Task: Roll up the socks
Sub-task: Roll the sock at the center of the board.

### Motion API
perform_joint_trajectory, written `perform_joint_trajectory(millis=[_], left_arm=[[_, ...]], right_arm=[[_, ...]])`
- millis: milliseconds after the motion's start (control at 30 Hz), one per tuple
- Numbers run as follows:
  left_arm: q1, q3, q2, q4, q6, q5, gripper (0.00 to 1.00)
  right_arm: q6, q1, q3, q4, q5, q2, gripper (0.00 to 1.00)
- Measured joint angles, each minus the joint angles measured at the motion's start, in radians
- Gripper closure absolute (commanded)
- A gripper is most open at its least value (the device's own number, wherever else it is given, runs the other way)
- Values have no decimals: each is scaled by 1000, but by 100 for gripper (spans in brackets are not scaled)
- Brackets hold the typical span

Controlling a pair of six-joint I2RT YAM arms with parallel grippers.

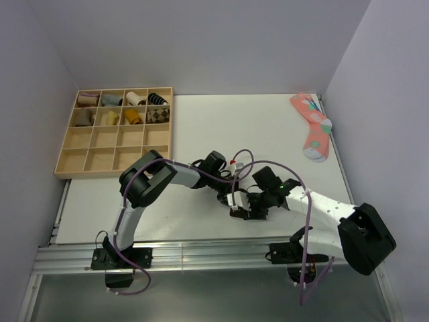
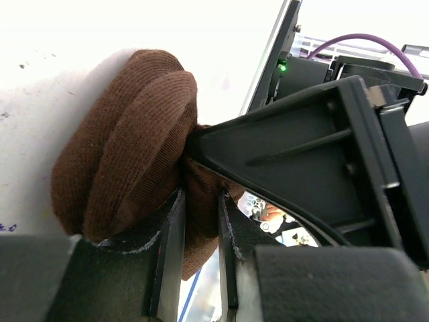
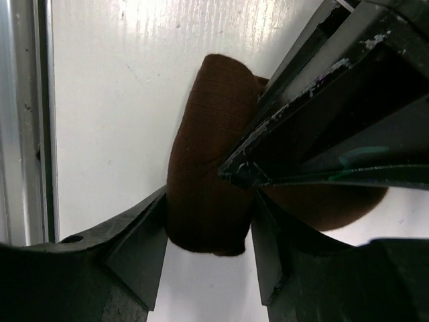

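The dark brown knit sock [image 2: 120, 147] is bunched into a thick roll on the white table; its striped cuff does not show. My left gripper [image 2: 200, 201] is shut on a fold of it, with fabric pinched between the two fingers. My right gripper [image 3: 209, 215] is closing on the roll [image 3: 208, 174], one finger pressed against each side. In the top view the left gripper [image 1: 233, 200] and right gripper [image 1: 258, 201] meet tip to tip near the table's front middle, and they hide the sock. Each wrist view shows the other gripper's black finger against the roll.
A wooden compartment tray [image 1: 94, 144] stands at the back left, with small sock bundles [image 1: 127, 107] in its far rows. A pink dotted sock [image 1: 312, 127] lies at the back right. A metal rail [image 1: 201, 251] runs along the table's front edge. Walls close in both sides.
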Motion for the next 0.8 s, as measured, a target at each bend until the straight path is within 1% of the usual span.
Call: perform_joint_trajectory(millis=[133,200,233,333,367,433,467,533,667,800], left_arm=[[3,-6,1,15,-23,-2,100],[4,-12,1,22,-40,-3,100],[5,-16,1,29,-52,-4,100],[8,-29,1,47,-84,-5,100],[9,-34,1,54,-95,-6,100],[11,-44,0,72,-118,-9,99],[11,-52,-2,82,-132,-16,96],[12,-74,-19,102,-158,-42,94],[12,-133,-69,138,-203,-127,89],[10,-191,-124,174,-241,-234,86]], right_arm=[[31,0,25,2,-2,62,47],[48,0,34,6,-5,82,51],[61,0,39,9,-4,89,58],[82,0,50,7,-3,100,70],[90,0,55,4,-2,103,78],[103,-1,68,-6,-2,118,83],[109,-2,76,-12,-3,129,86],[118,-5,94,-27,-7,151,90],[127,-19,137,-56,-30,206,93],[127,-45,185,-88,-59,265,94]])
